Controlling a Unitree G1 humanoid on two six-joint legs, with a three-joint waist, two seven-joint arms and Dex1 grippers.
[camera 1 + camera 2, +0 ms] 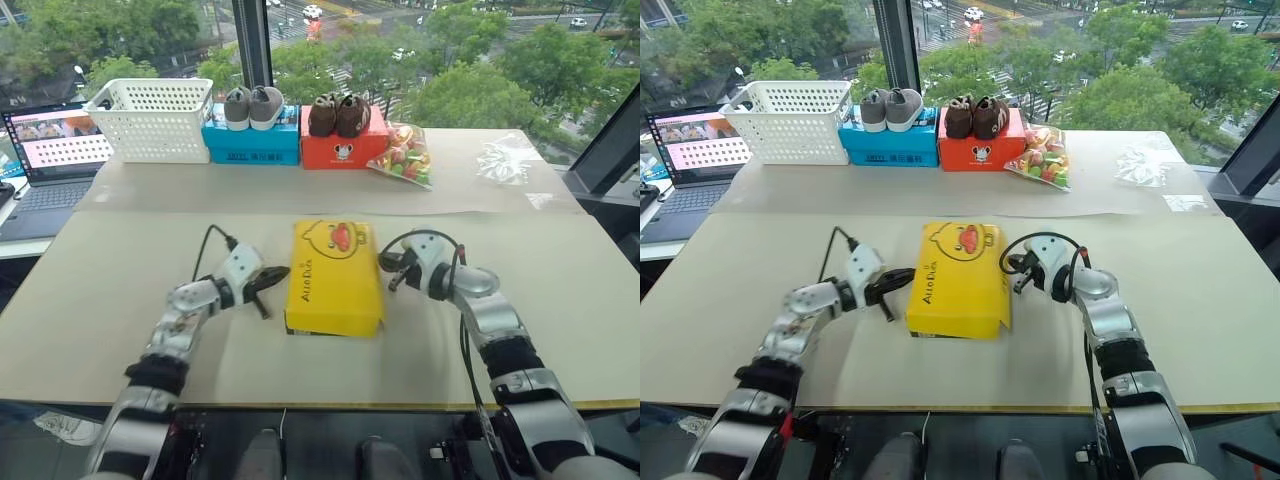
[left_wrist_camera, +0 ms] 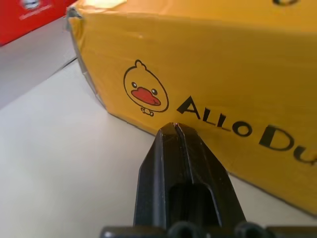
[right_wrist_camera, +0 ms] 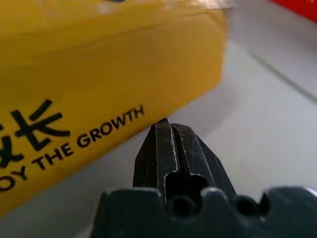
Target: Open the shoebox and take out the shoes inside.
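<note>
The shoebox (image 1: 335,275) lies closed in the middle of the table, its yellow lid with the duck face on top. The shoes are hidden inside it. My left gripper (image 1: 280,276) is shut and points at the box's left side, its tip (image 2: 176,127) just short of the yellow wall by the small duck logo. On the other side my right gripper (image 1: 386,264) is shut too, and its tip (image 3: 163,122) sits close to the box's right side below the black lettering. Neither holds anything.
Along the far edge stand a white basket (image 1: 150,118), a blue box (image 1: 250,146) carrying grey shoes, an orange-red box (image 1: 343,152) carrying brown shoes, a bag of sweets (image 1: 405,156) and crumpled plastic (image 1: 508,156). A laptop (image 1: 50,150) sits at the far left.
</note>
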